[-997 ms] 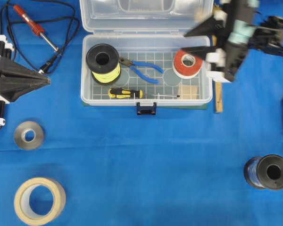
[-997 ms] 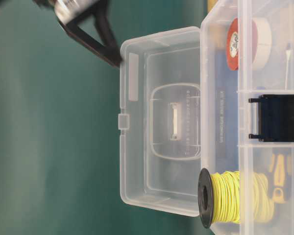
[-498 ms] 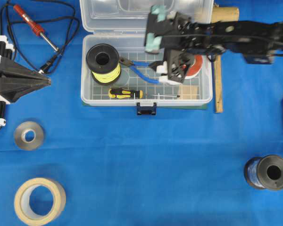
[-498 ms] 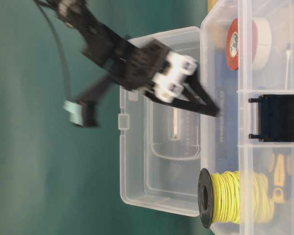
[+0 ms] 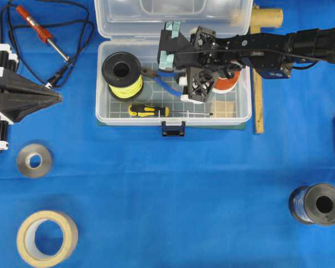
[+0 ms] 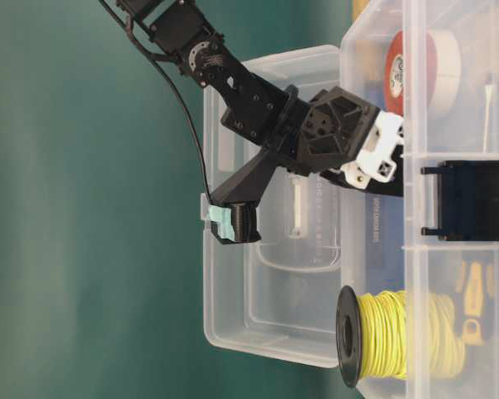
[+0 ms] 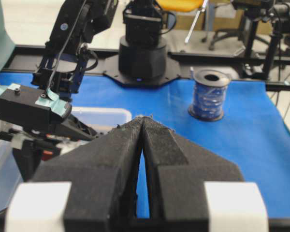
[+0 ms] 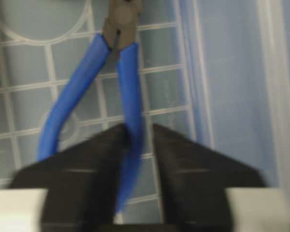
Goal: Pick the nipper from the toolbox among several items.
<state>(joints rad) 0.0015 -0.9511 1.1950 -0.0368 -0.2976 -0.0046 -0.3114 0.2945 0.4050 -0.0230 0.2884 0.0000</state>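
Nipper (image 8: 117,82) lies on the toolbox (image 5: 243,114) floor, one blue handle between the right gripper's (image 8: 135,150) part-open fingers; left gripper (image 7: 141,145) is closed.

toolbox (image 5: 103,109): clear, colourless plastic; floor in a square grid pattern; front latch dark blue.
nipper (image 8: 128,92): two bright blue handles, dark grey metal head.
screwdriver (image 5: 148,111): handle in yellow and black, shaft silver.
wire spool in box (image 5: 123,75): black flanges, yellow-green wire.
tape in box (image 5: 228,82): red-orange with a white side.
right tool (image 8: 135,140): black fingers, white blocks at their bases.
left tool (image 7: 142,130): matt black fingers, white blocks behind.
worktop (image 5: 173,190): covered in plain bright blue cloth.
soldering iron (image 5: 42,32): red handle, black cord.
loose spool (image 5: 317,204): black flange, dark blue wire.
tape rolls (image 5: 47,238): one beige, one grey.
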